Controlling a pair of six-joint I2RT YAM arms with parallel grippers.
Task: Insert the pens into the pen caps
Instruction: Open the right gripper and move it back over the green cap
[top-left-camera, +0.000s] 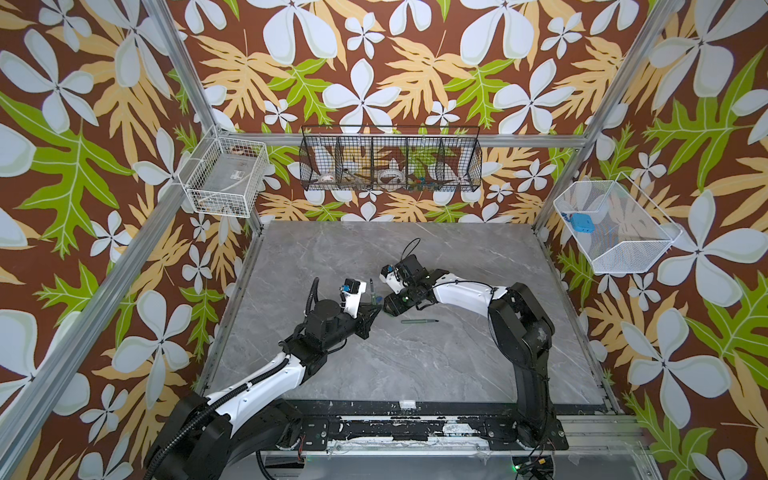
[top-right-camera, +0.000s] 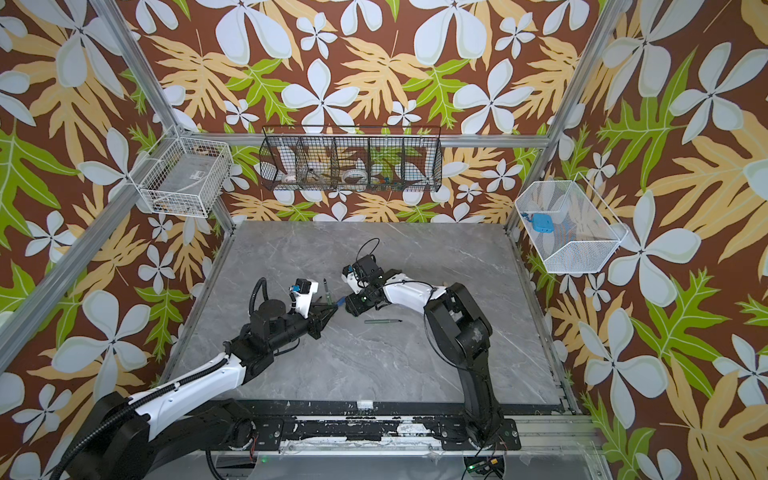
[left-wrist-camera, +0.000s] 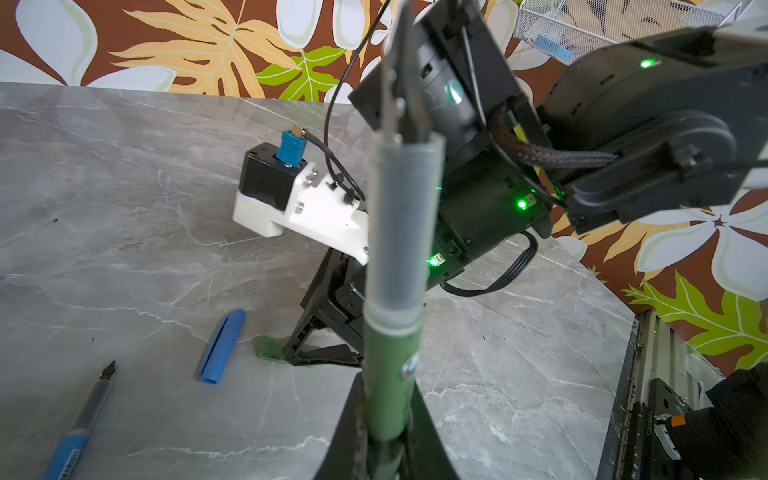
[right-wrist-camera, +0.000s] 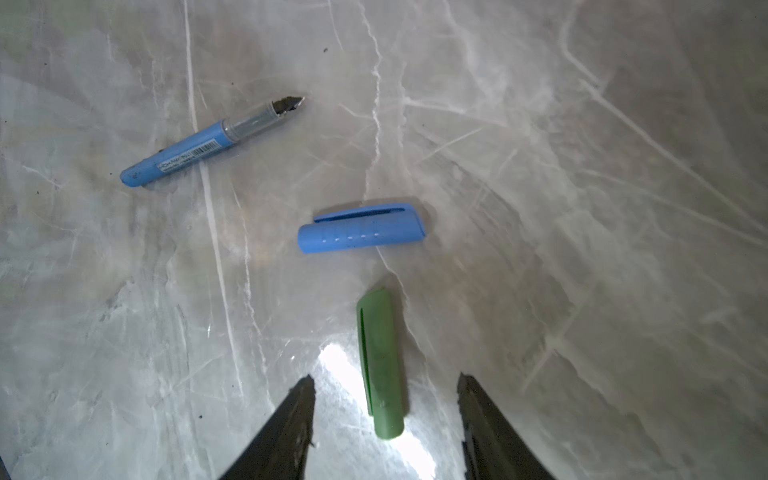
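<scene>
Between the spread jaws of the right gripper (right-wrist-camera: 385, 377), untouched, lies a short green plastic cap (right-wrist-camera: 376, 324) on the grey marble tabletop (right-wrist-camera: 582, 208). Just beyond it is a blue plastic cap (right-wrist-camera: 361, 228), and farther off a blue stick pen (right-wrist-camera: 208, 143). The left gripper (left-wrist-camera: 386, 415) clamps a green stick pen (left-wrist-camera: 390, 357).

Counting two green pens (left-wrist-camera: 390, 374) (top-left-camera: 419, 321), one blue pen (right-wrist-camera: 187, 153), one blue cap (right-wrist-camera: 361, 232), one green cap (right-wrist-camera: 380, 365) and three wire baskets (top-left-camera: 220, 199) (top-left-camera: 390, 126) (top-left-camera: 623, 253).

Brown floral wallpaper (top-left-camera: 374, 62) surrounds a grey marble tabletop (top-left-camera: 415, 374), a black wire basket (top-left-camera: 457, 166) hanging behind.
</scene>
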